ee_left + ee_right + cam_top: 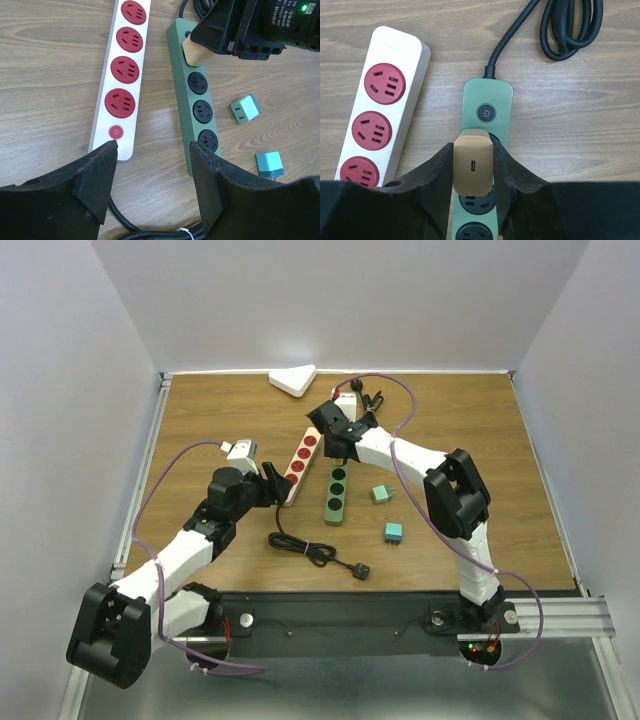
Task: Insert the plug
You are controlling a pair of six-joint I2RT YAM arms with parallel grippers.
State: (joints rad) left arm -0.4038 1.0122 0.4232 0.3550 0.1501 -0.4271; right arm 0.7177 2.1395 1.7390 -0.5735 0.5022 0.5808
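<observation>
Right fingers (438,176) clamp a tan rectangular plug (472,169) over the largely hidden 1st socket of a green plastic power strip (488,95) on the desk (595,125). The plug seemingly is seated. Left fingers (95,176) hang spread, empty.

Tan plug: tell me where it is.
The plug sits mid right wrist view, held in the right pincer at the green strip's socket nearest its button.

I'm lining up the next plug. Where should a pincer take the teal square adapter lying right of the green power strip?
Grip the teal square adapter across its two flat opposite sides, descending from straight above: it lies flat on the wooden table, clear of the green power strip, with room around it. The open left pincer holds nothing.
</observation>
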